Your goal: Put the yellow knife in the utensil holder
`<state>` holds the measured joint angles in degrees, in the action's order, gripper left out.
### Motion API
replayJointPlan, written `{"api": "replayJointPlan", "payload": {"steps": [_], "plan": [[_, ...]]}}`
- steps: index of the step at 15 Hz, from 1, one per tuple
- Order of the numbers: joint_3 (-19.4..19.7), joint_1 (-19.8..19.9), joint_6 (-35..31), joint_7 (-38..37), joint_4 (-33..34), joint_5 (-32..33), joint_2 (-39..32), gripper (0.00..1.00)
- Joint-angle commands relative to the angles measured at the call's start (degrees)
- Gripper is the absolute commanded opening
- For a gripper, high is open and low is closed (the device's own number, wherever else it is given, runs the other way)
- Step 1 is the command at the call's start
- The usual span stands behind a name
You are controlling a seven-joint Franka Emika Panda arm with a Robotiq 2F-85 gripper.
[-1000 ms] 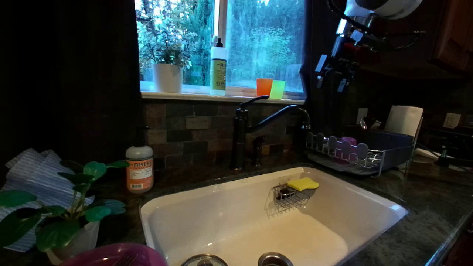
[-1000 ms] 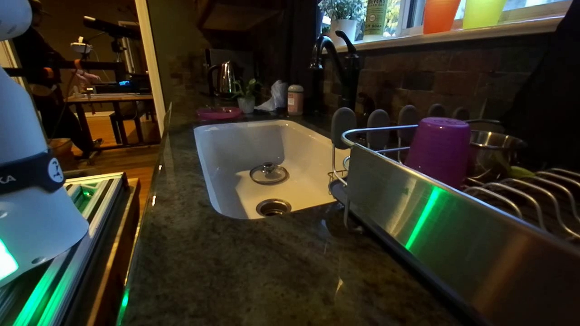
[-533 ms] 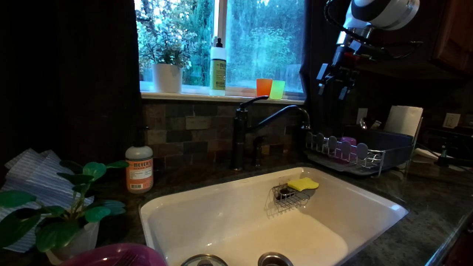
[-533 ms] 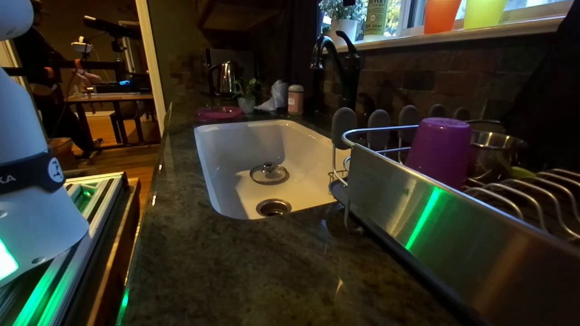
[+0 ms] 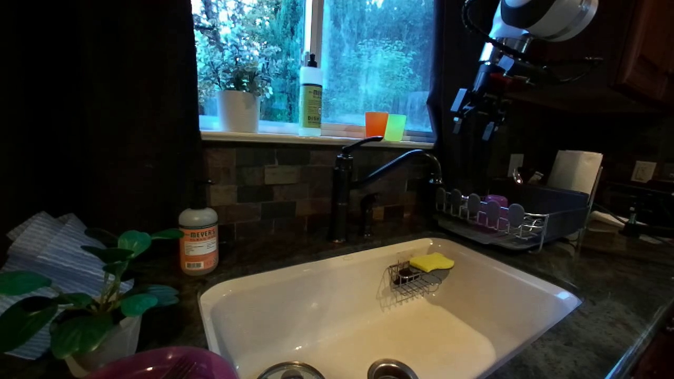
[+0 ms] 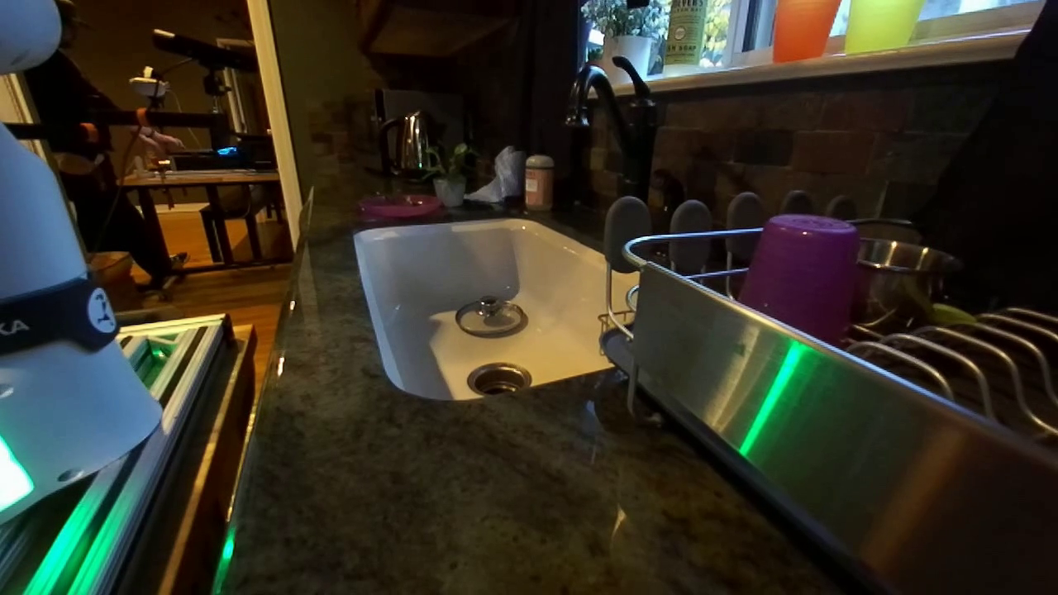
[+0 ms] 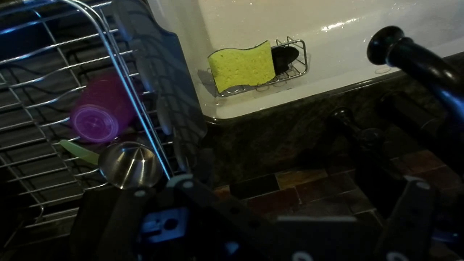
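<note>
A pale yellow-green strip (image 7: 79,151), possibly the yellow knife, lies in the dish rack beside a metal bowl (image 7: 130,165). Part of it shows in an exterior view (image 6: 950,314). I cannot tell its full shape. No utensil holder can be clearly made out. My gripper (image 5: 473,129) hangs high above the rack side of the sink, in front of the dark wall. Its fingers are spread apart with nothing between them. In the wrist view the gripper (image 7: 301,185) shows dark fingers wide apart at the bottom, with the strip off to the left.
The wire dish rack (image 6: 744,355) holds an upturned purple cup (image 6: 802,281). The black faucet (image 5: 342,200) stands behind the white sink (image 5: 337,310). A yellow sponge (image 5: 432,261) sits in a sink caddy. Orange (image 5: 376,125) and green cups (image 5: 396,128) stand on the sill.
My gripper has come down a little since one second ago and is nearly still over the last half second. It stays open. The objects have not moved.
</note>
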<state>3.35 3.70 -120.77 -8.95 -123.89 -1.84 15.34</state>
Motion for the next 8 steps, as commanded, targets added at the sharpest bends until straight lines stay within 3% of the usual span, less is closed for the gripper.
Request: {"api": "replayJointPlan", "payload": {"steps": [1,3,8], "plan": [[-0.43,0.22,-0.29,-0.14,-0.08,0.21,0.01,1.00],[0.95,1.02,-0.61,2.22,0.16,0.62,-0.77,1.00],[7.55,3.00,6.18,21.25,0.73,-0.39,-1.86,1.00]]}}
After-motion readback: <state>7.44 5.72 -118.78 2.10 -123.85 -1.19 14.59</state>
